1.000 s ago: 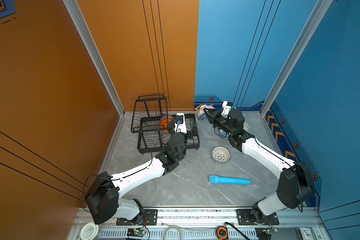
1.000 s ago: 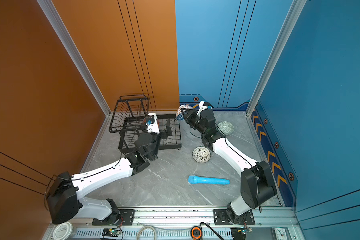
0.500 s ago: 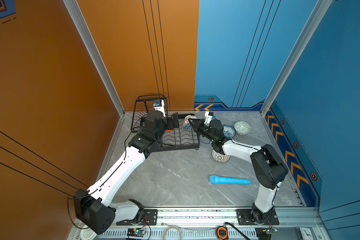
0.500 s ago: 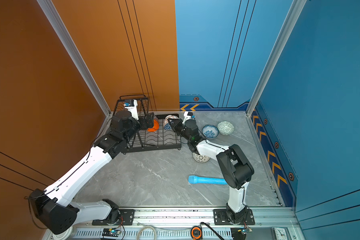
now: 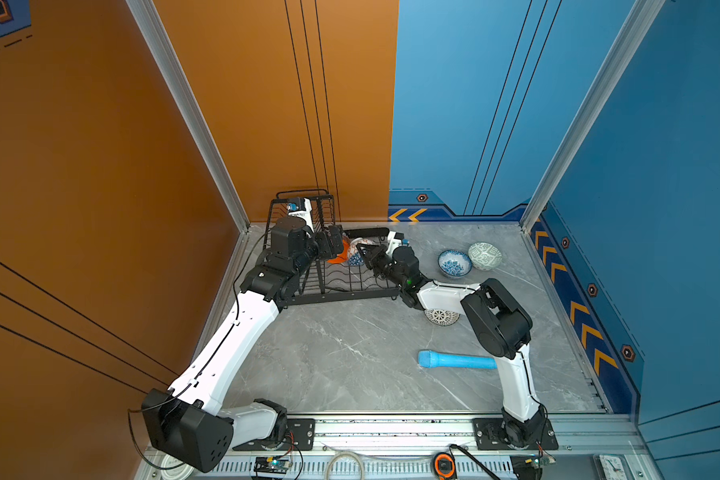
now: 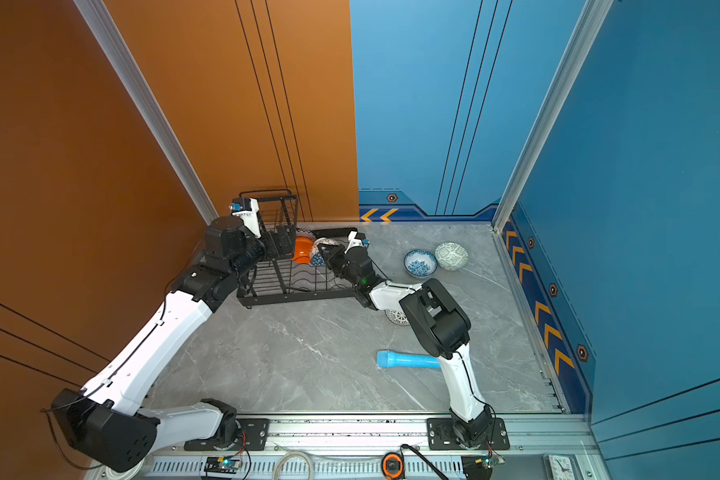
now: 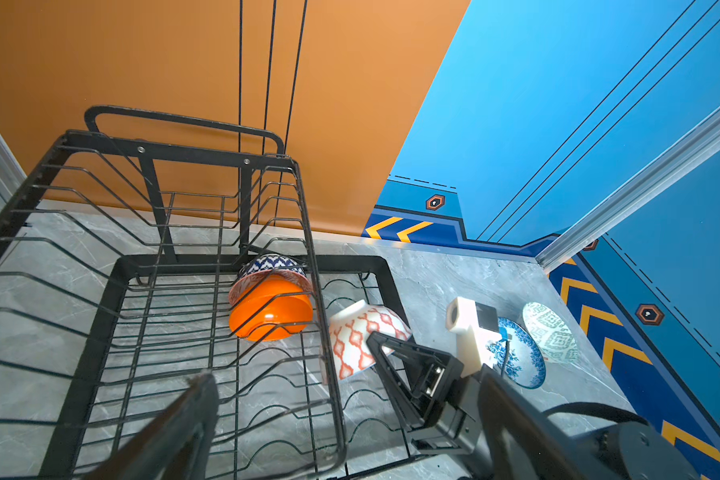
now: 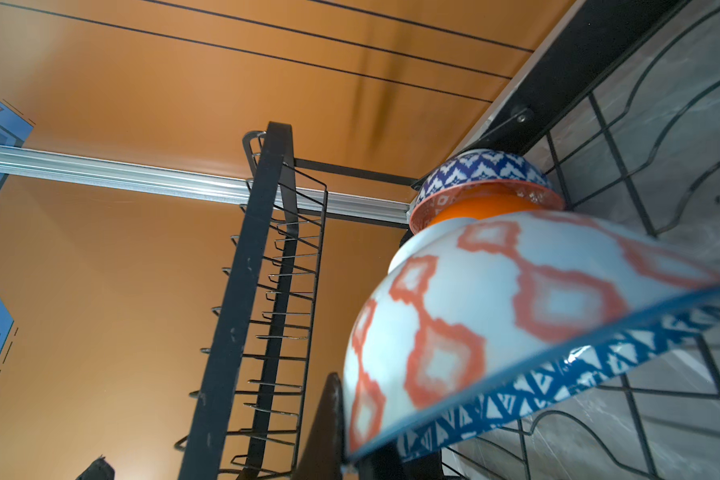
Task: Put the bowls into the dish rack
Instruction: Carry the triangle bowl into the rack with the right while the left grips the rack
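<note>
No word, brand name or number is legible anywhere. The only signs are painted marks. A pair of yellow chevrons point(image 5: 408, 215) points left on the dark blue base strip of the back wall. A row of yellow chevrons point(image 5: 587, 330) runs along the right wall's strip. Small hexagon emblems point(image 5: 422, 198) sit on the same strips, and one more marks the blue panel point(image 5: 1, 18) high on the orange wall. A white dial point(image 5: 609, 467) by the front rail is too small to read.

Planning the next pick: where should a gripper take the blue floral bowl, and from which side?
Probably its rim, pinched from above on the side away from the pale green bowl: the blue floral bowl sits upright, mouth open, with that neighbour close beside it.
</note>
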